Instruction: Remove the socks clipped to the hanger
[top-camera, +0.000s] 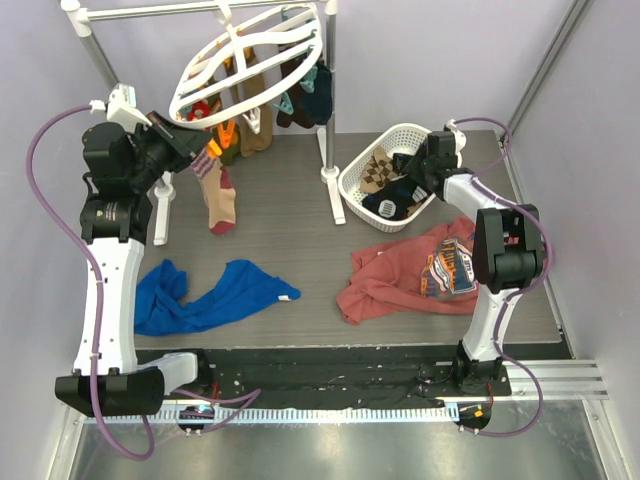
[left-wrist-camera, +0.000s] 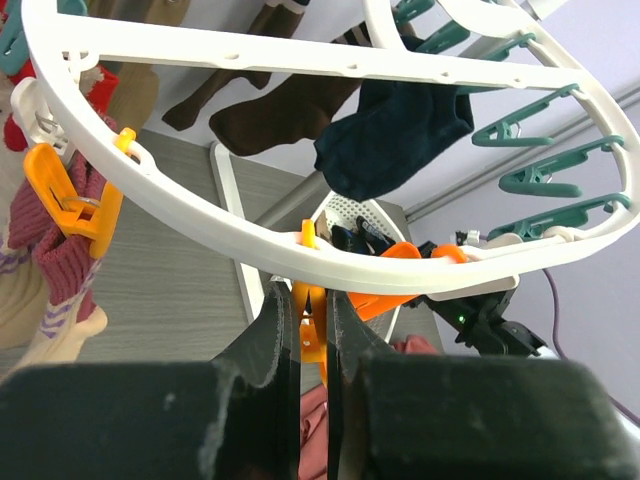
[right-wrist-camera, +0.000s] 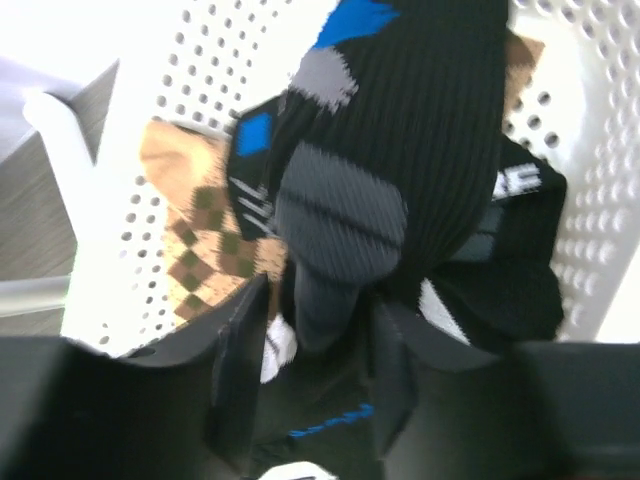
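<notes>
The white oval hanger (top-camera: 190, 88) hangs from the rail with several socks clipped under it. My left gripper (top-camera: 192, 150) is at its near-left rim. In the left wrist view (left-wrist-camera: 310, 300) it is shut on an orange clip (left-wrist-camera: 312, 330) just under the ring (left-wrist-camera: 200, 215). A navy sock (left-wrist-camera: 390, 140), a dark brown sock (left-wrist-camera: 270, 115) and a red-striped sock (left-wrist-camera: 60, 250) still hang. My right gripper (top-camera: 420, 165) is over the basket. Its jaws (right-wrist-camera: 315, 320) stand apart around the toe of a black and grey sock (right-wrist-camera: 400, 130) lying there, beside an argyle sock (right-wrist-camera: 205, 240).
The white lattice basket (top-camera: 400, 132) holds several socks at the right. A red printed shirt (top-camera: 410, 275) lies in front of it and a blue shirt (top-camera: 215, 295) at the front left. The metal rail stand's posts (top-camera: 328, 130) rise beside the hanger.
</notes>
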